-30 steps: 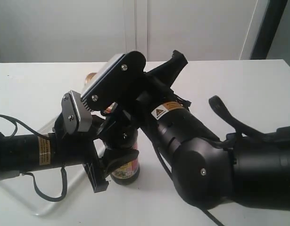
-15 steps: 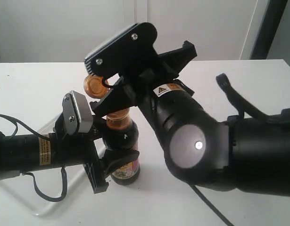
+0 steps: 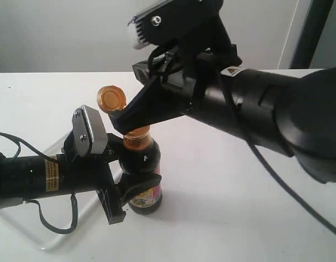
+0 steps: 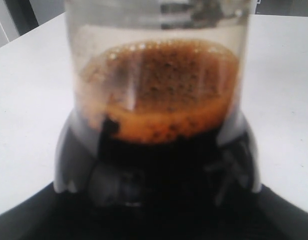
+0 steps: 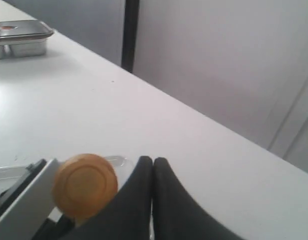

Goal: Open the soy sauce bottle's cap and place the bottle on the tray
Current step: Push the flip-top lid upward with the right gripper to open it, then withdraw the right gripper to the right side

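The exterior view shows the soy sauce bottle (image 3: 142, 174) standing upright on the white table (image 3: 277, 180) near its front edge, clamped around the body by the left gripper (image 3: 119, 183). Its cap (image 3: 111, 99) is flipped open, tilted up off the ribbed orange collar. The right gripper (image 3: 119, 121) hangs just above the collar, beside the cap.

Only the right wrist view shows that gripper's fingertips (image 5: 143, 172) pressed together with nothing between them; the cap (image 5: 85, 185) sits just beside them. It alone shows a metal container (image 5: 23, 36) at a far table edge, well apart.

The left wrist view looks close at the glass: dark liquid fills the body, with orange-brown foam in the neck.

The tray (image 3: 53, 215) lies by the front-left corner, partly under the left arm; the bottle stands just beside its rim.

The bottle's label is mostly hidden and unreadable. Yellow warning stickers on both arms are too small to read.
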